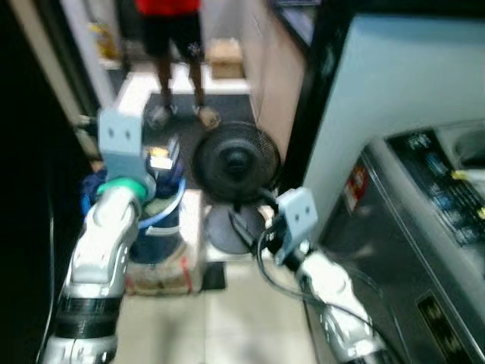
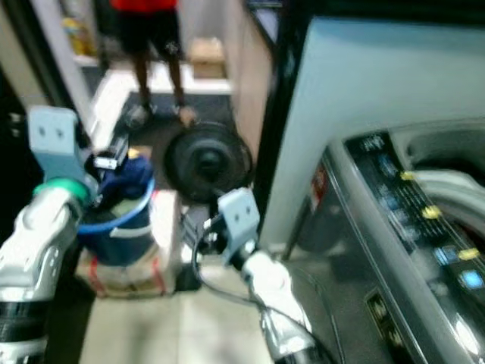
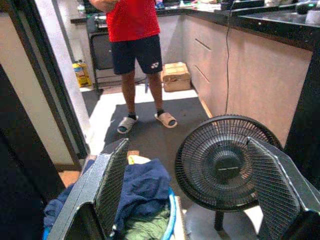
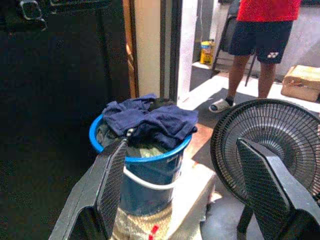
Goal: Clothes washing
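A blue bucket (image 4: pixel 145 165) heaped with dark blue clothes (image 4: pixel 150 120) is sitting on a pale box (image 4: pixel 185 200) on the floor, at about ten o'clock from the robot in the head views. Just beside it, toward twelve o'clock, a black floor fan (image 1: pixel 236 161) is standing. The washing machine (image 2: pixel 409 250), grey with a control panel, is filling the three to four o'clock side.

The left gripper (image 3: pixel 200 195) is hanging over the bucket with its fingers (image 3: pixel 112 185) spread wide and gripping nothing; the clothes are lying below and between them, apart from the pads, with the fan showing beyond the other finger. The right gripper (image 4: pixel 185 195) is likewise splayed open and empty, looking toward the bucket from the fan's side; the bucket is sitting beyond one finger (image 4: pixel 110 185), not touching it.

At twelve o'clock, farther off, a person (image 3: pixel 135 45) in a red shirt, dark shorts and sandals is standing on a dark mat, with a cardboard box (image 3: pixel 175 76) behind.
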{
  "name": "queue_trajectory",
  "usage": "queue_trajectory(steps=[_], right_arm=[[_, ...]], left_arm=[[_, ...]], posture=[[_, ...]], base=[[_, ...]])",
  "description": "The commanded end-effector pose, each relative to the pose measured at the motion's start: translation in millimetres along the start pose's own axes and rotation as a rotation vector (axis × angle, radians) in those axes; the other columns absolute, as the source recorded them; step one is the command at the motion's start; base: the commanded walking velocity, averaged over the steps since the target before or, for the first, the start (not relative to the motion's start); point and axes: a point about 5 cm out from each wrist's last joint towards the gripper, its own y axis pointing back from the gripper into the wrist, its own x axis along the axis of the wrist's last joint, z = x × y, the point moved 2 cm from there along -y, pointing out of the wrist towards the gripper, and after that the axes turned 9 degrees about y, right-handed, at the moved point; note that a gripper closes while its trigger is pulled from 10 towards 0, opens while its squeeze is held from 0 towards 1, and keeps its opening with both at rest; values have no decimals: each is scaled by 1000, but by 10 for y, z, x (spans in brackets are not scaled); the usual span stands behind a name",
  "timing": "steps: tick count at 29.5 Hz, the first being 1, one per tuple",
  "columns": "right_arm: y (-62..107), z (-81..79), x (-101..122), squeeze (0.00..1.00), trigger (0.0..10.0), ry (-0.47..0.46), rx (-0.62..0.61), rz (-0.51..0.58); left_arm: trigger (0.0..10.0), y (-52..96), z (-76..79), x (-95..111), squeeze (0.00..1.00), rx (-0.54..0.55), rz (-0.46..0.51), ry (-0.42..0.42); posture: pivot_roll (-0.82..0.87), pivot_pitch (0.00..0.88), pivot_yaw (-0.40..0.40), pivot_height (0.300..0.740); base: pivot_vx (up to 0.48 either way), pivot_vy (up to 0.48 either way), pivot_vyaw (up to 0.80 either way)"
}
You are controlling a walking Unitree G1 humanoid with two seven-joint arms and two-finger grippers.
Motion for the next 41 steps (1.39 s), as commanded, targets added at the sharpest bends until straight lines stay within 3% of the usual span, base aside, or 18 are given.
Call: queue_trajectory(steps=[1,8,12,18,33,41], right_arm=[[15,24,-43,0,10000,-22,-24,-20],[19,19,-42,0,10000,-5,-14,-19],[23,3,-49,0,10000,34,-4,-21],[23,8,-51,0,10000,21,-9,-22],[11,70,-56,0,10000,16,-60,-27],[21,24,-90,0,10000,49,-29,-41]], left_arm=[[10000,9,4,-22,0,-7,3,-13],[10000,6,11,-10,0,-11,12,-26],[10000,6,11,-7,0,-14,15,-25],[10000,4,12,-7,0,-13,15,-26],[10000,4,0,-12,0,-8,17,-33],[10000,5,3,-17,0,-10,16,-34]], posture=[[133,3,13,740],[132,2,14,740],[132,3,16,740],[133,7,17,740],[133,9,18,740],[133,9,19,740]], base=[[304,0,0],[430,0,0],[480,0,697],[442,0,771],[337,0,149],[324,0,206]])
